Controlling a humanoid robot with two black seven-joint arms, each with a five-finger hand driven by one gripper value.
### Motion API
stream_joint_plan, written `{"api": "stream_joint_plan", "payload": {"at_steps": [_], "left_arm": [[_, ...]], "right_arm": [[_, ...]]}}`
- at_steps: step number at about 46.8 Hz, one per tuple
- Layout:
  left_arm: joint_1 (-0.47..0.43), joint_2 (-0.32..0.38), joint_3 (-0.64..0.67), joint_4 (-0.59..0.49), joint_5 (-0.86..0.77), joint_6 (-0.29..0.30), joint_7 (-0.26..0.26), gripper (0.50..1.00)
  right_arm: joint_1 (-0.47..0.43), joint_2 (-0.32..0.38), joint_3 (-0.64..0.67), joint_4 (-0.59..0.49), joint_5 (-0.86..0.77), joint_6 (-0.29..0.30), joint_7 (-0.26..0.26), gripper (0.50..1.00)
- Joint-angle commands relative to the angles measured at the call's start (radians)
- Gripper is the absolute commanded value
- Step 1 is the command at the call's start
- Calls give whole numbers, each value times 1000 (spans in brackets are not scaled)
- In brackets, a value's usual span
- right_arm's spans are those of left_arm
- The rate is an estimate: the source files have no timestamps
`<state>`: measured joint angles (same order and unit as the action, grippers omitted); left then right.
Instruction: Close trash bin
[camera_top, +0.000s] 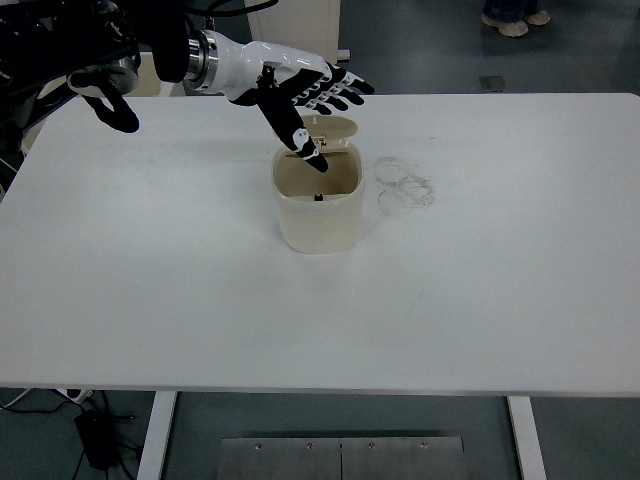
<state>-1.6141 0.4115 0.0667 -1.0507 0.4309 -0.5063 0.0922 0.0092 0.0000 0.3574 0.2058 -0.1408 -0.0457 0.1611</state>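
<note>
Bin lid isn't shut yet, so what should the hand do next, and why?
Probably push down and toward the near edge. The lid is tipped but open, the bin shows its inside, and the left hand is spread over the lid.

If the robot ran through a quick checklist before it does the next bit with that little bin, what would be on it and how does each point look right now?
1. Lid not yet shut: ok. The lid is tipped forward but the bin's mouth is open.
2. Left robot hand in place: ok. It is spread above the lid, with one finger reaching down over the opening.
3. Hand touching the lid: cannot tell from this view.
4. Nothing sticking out of the trash bin to block the lid: ok. Only a small dark spot shows inside.
5. Bin upright on the table: ok.
6. Space around the bin: ok. Only faint ring marks lie beside it.
</note>
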Motion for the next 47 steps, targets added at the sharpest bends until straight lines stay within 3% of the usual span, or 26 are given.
{"api": "stream_joint_plan", "payload": {"at_steps": [1,47], "left_arm": [[-3,6,36,-20,0,0,1,1000],[54,32,128,-87,-93,12,1,1000]], "right_arm": [[0,0,0,0,0,0,0,993],[0,0,0,0,1,0,0,993]]}}
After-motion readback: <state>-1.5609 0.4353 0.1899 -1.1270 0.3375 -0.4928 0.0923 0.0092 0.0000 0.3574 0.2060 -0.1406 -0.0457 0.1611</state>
